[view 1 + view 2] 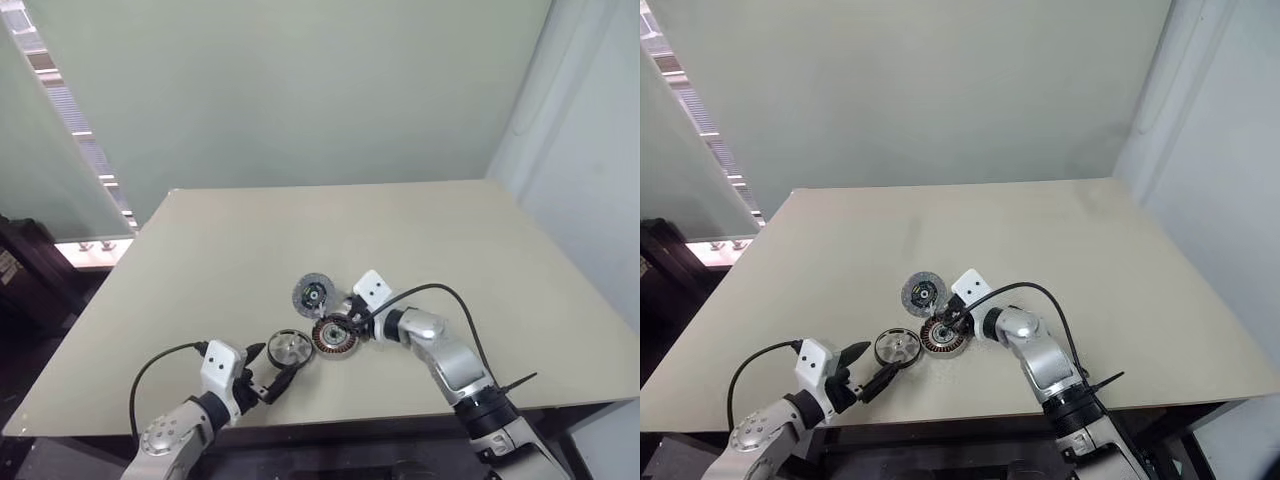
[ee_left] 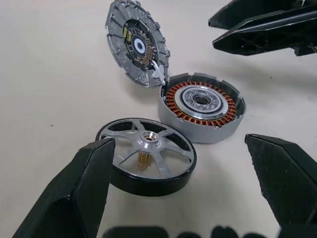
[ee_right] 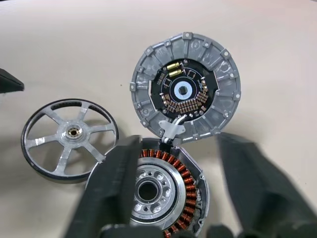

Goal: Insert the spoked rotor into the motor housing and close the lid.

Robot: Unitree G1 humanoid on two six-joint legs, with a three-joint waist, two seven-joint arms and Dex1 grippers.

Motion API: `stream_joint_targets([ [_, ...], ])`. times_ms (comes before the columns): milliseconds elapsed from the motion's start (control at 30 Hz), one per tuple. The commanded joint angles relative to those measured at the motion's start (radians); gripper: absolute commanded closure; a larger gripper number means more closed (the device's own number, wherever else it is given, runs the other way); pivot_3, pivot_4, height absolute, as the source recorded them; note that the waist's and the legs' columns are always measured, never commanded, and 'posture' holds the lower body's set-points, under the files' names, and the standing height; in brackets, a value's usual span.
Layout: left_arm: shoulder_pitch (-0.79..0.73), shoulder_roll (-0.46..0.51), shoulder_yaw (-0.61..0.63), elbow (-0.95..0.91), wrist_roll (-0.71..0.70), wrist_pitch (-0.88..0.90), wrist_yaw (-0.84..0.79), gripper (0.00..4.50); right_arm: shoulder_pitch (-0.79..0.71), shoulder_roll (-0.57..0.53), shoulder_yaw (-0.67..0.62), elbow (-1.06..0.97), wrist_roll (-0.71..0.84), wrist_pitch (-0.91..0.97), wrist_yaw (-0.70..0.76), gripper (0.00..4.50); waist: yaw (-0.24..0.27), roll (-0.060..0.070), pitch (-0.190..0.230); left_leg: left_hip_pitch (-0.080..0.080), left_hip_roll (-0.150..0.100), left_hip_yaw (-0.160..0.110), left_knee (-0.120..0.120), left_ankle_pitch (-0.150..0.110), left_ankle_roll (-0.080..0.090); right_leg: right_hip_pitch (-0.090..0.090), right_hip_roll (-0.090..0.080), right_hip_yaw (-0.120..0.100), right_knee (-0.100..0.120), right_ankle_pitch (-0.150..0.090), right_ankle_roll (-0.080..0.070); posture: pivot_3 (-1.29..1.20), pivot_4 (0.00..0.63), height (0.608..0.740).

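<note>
On the beige table [image 1: 420, 240], near its front edge: spoked rotor [image 2: 146, 156] flat, hub pin downward, just beside the motor housing [image 2: 202, 106]; lid [image 2: 137, 42] tilted up behind the housing, joined to it by a small clip at the rim, circuit face exposed.

Left gripper [image 2: 188, 188]: fingers spread wide, empty, flanking the rotor without touching it. Right gripper [image 3: 173, 183]: fingers parted and blurred, straddling the housing; grasp or mere hover cannot be told.

Handling, judged: rotor rigid metal, probably light for its width; dark outer rim smooth and likely slippery; thin spokes and protruding brass pin [image 2: 143, 159] best left untouched. Hold advised across the outer rim at opposite points, kept level so the pin meets the silvery centre bore [image 3: 147, 191] squarely. Copper windings [image 2: 174, 101] delicate, not to be scraped. Lid stiff, hinged by a slight link [image 3: 171, 130]; gentle push on its ribbed edge preferable to any pull on the joint.

Obscured: near side of the housing behind the right fingers in the right wrist view; underside of the rotor; any contact between the right fingers and the housing wall; fine detail small in the head views.
</note>
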Motion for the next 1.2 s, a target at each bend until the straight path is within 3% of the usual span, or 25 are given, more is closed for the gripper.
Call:
stream_joint_targets([
  [33, -0.01, -0.003, 0.008, -0.027, -0.003, -0.021, 0.004, 0.0, 0.002, -0.007, -0.011, -0.037, 0.02, 0.005, 0.011, 1.24, 0.0, 0.0, 0.0, 0.0, 0.0, 0.0, 0.0, 0.0, 0.0, 0.0, 0.0, 0.0, 0.0, 0.0, 0.0, 0.0, 0.0, 0.74],
  [100, -0.004, -0.005, 0.012, -0.029, -0.005, -0.021, 0.008, 0.0, 0.009, -0.022, 0.012, -0.04, 0.006, 0.001, 0.027, 1.65, 0.0, 0.0, 0.0, 0.0, 0.0, 0.0, 0.0, 0.0, 0.0, 0.0, 0.0, 0.0, 0.0, 0.0, 0.0, 0.0, 0.0, 0.74],
  [367, 0.026, -0.015, 0.041, -0.037, -0.031, -0.012, 0.02, 0.0, 0.013, -0.063, 0.044, -0.061, -0.01, -0.01, 0.055, 4.46, 0.0, 0.0, 0.0, 0.0, 0.0, 0.0, 0.0, 0.0, 0.0, 0.0, 0.0, 0.0, -0.001, 0.0, 0.0, 0.0, 0.0, 0.74],
  [533, 0.045, -0.049, 0.069, -0.051, -0.089, 0.042, 0.056, 0.0, 0.019, -0.091, 0.065, -0.069, -0.033, -0.024, 0.063, 4.46, 0.0, 0.0, 0.0, 0.0, 0.0, 0.0, 0.0, 0.0, 0.0, 0.0, 0.0, 0.0, -0.001, 0.0, 0.0, 0.0, 0.0, 0.74],
  [833, 0.027, -0.151, 0.139, -0.05, -0.286, 0.313, 0.202, 0.0, 0.029, -0.109, 0.076, -0.089, -0.053, -0.034, 0.053, 4.46, 0.0, -0.002, 0.0, 0.0, 0.0, 0.0, 0.001, 0.0, 0.0, 0.001, -0.001, 0.0, -0.001, 0.0, 0.0, 0.0, 0.0, 0.74],
  [967, -0.049, -0.231, 0.196, 0.031, -0.414, 0.449, 0.288, 0.0, 0.04, -0.13, 0.08, -0.108, -0.063, -0.045, 0.061, 4.46, 0.002, -0.002, 0.0, 0.0, -0.001, -0.001, 0.001, 0.0, 0.0, 0.001, -0.001, -0.001, -0.001, 0.0, 0.0, 0.0, 0.0, 0.74],
  [1200, -0.153, -0.305, 0.243, 0.124, -0.474, 0.479, 0.338, 0.0, 0.063, -0.15, 0.076, -0.121, -0.06, -0.041, 0.063, 4.46, 0.0, -0.007, 0.0, 0.0, -0.001, 0.0, 0.003, 0.0, 0.0, 0.002, -0.001, -0.001, -0.001, 0.0, 0.0, 0.0, 0.0, 0.74],
])
